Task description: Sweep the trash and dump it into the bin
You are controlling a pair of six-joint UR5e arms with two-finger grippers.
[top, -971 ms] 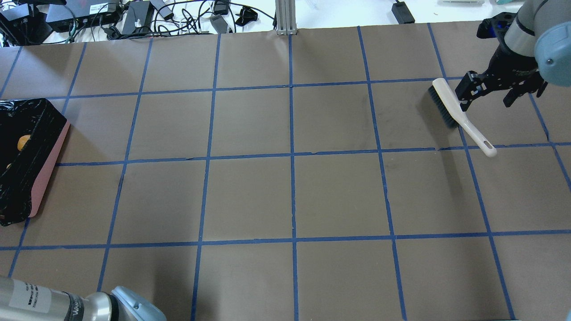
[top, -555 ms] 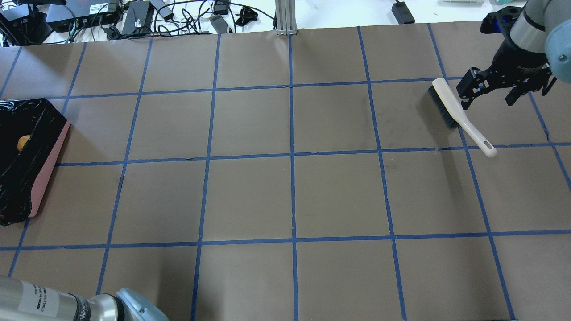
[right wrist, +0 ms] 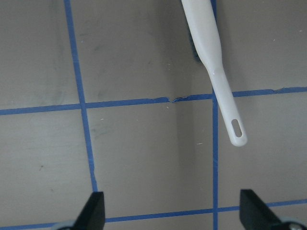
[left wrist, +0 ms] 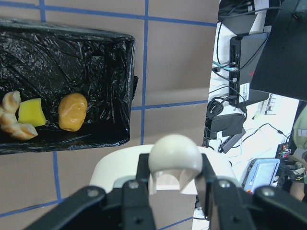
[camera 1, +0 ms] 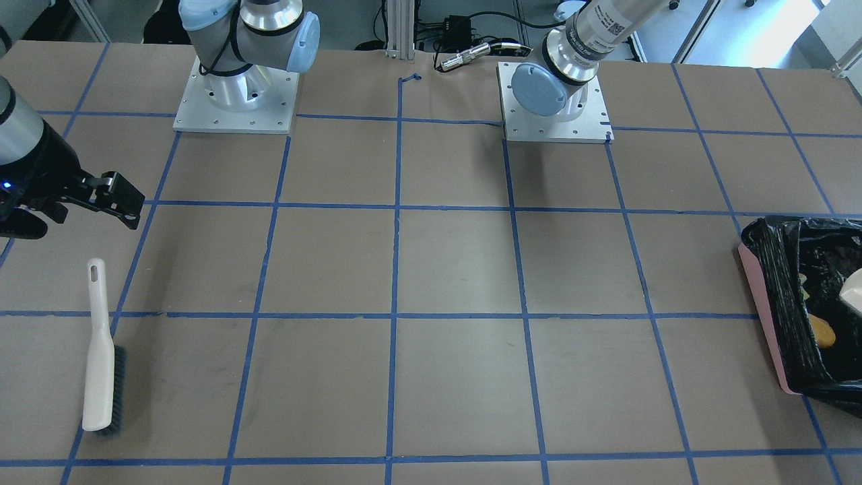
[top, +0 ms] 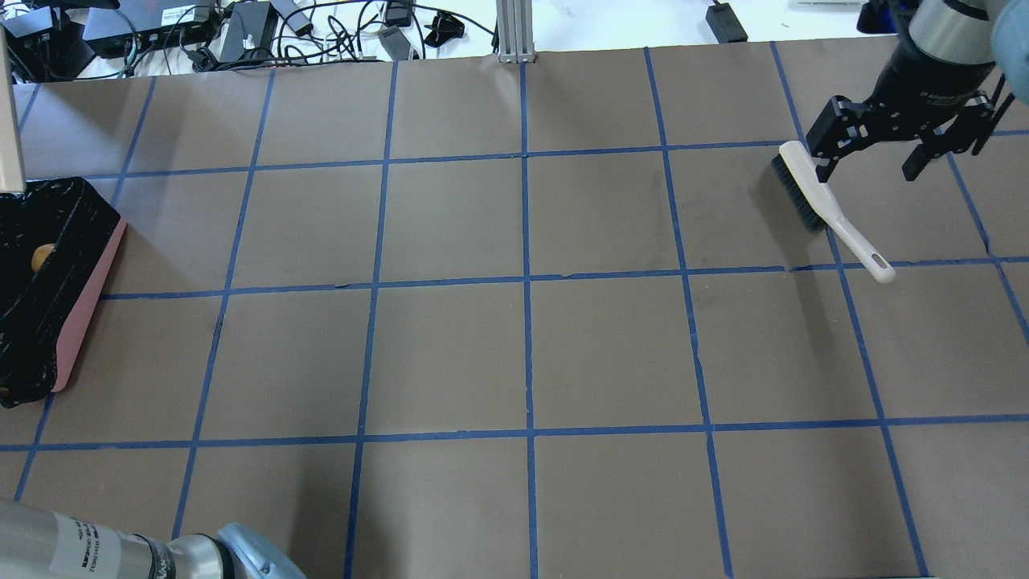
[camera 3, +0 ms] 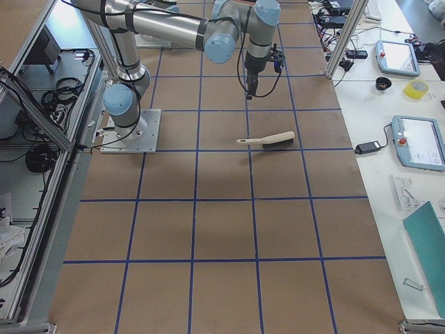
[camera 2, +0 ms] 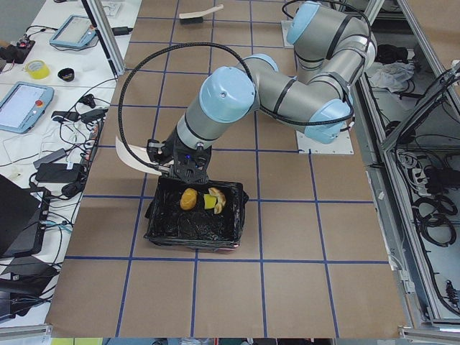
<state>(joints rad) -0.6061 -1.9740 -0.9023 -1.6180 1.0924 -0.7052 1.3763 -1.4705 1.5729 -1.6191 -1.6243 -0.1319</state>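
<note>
Table [top: 522, 354] bin [top: 84, 305]: overhead shows one lump [top: 42, 257], left wrist all trash [left wrist: 31, 112].

No legible text, white sticker [top: 78, 540] on left arm [top: 189, 556] (print too blurred)

3 trash pcs [camera 2: 201, 200] (orange lump [left wrist: 72, 111], yellow sponge [left wrist: 31, 112], beige slice [left wrist: 13, 125]), 1 bin [top: 82, 318], 1 brush [camera 1: 100, 360], 1 dustpan [left wrist: 175, 154], 1 L pincer [left wrist: 173, 168], 1 R pincer [right wrist: 175, 211].
</note>
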